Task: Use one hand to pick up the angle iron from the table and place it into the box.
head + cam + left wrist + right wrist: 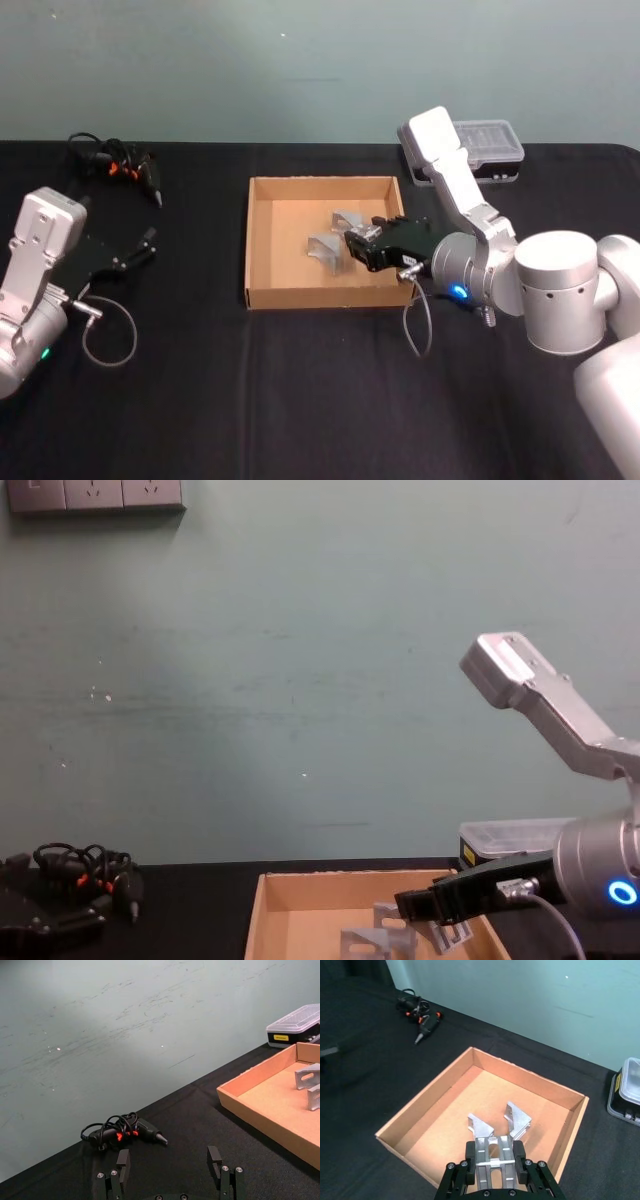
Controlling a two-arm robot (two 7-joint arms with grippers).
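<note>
While the right gripper (492, 1152) pinched an angle iron (490, 1156) over the box (430, 1101), its fingers hid the bracket's upper end; the left gripper (170, 1165) sat spread.

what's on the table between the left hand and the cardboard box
Nothing: in the head view, bare black table separates the left hand from the box.
</note>
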